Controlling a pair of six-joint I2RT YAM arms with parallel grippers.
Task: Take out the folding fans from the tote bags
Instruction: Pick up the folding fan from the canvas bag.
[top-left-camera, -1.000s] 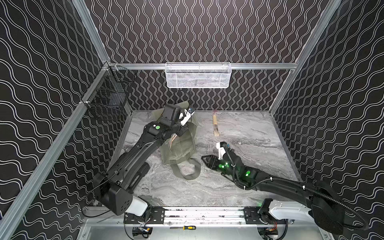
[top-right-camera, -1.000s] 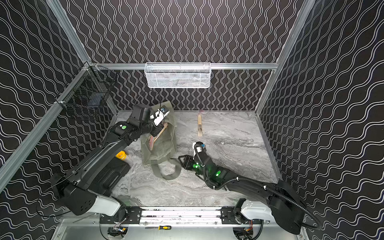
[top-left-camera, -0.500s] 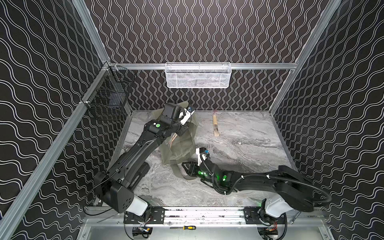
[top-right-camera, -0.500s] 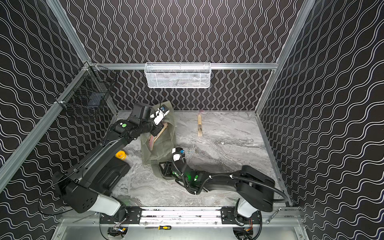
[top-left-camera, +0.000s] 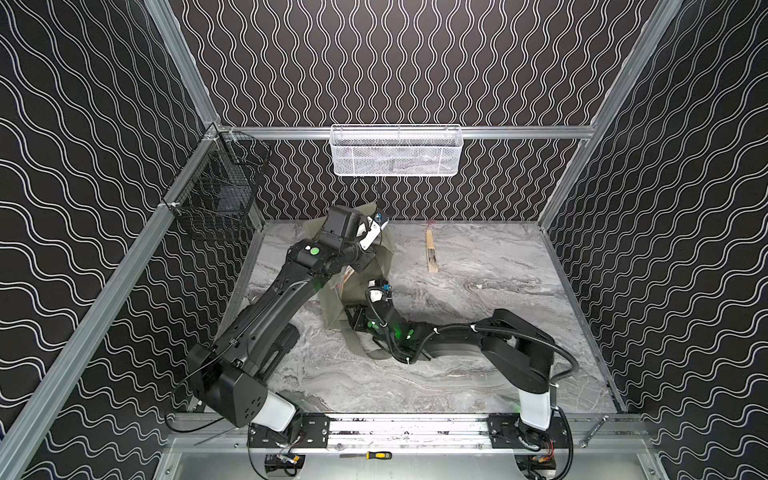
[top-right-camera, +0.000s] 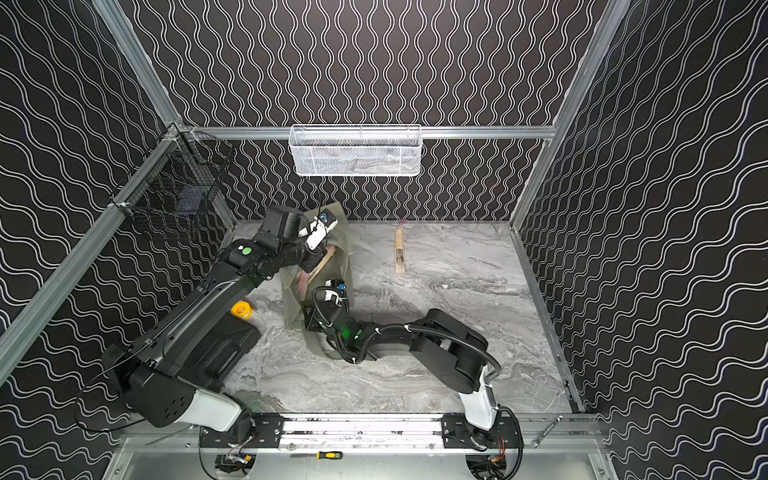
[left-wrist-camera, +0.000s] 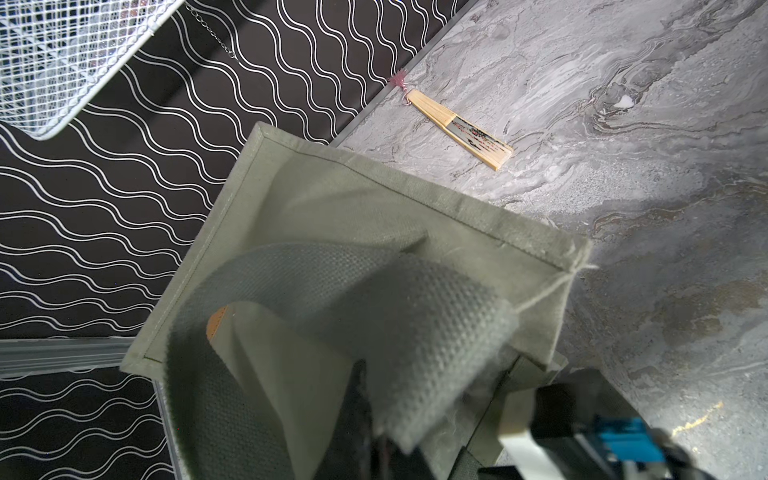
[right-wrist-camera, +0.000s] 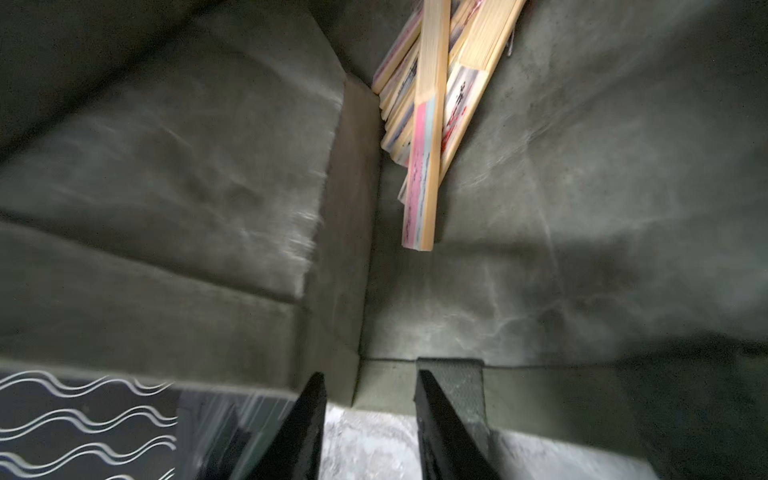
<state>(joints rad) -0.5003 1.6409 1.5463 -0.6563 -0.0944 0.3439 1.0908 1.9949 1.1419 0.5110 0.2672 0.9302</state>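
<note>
The grey-green tote bag (top-left-camera: 332, 307) (top-right-camera: 293, 299) stands at the back left of the table, propped open. My left gripper (top-left-camera: 376, 226) (top-right-camera: 322, 226) is shut on its strap handle (left-wrist-camera: 374, 316) and holds it up; the strap hides the fingers in the left wrist view. Several folding fans (right-wrist-camera: 422, 145) (top-right-camera: 309, 278) lie piled deep inside the bag (right-wrist-camera: 540, 249). My right gripper (right-wrist-camera: 368, 380) (top-left-camera: 376, 286) is open at the bag's mouth, nothing between its fingers, well short of the fans. One more fan (top-left-camera: 431, 257) (left-wrist-camera: 457, 129) lies on the table near the back wall.
A white mesh basket (top-left-camera: 395, 151) hangs on the back wall and a black wire basket (top-left-camera: 216, 199) on the left rail. The bag's other strap (top-left-camera: 365, 353) loops on the table under my right arm. A yellow roll (top-right-camera: 241, 311) sits beside my left arm.
My right arm has swung left from mid-table to the bag's mouth, and its jaws have narrowed a little. The left gripper has kept its hold on the strap.
</note>
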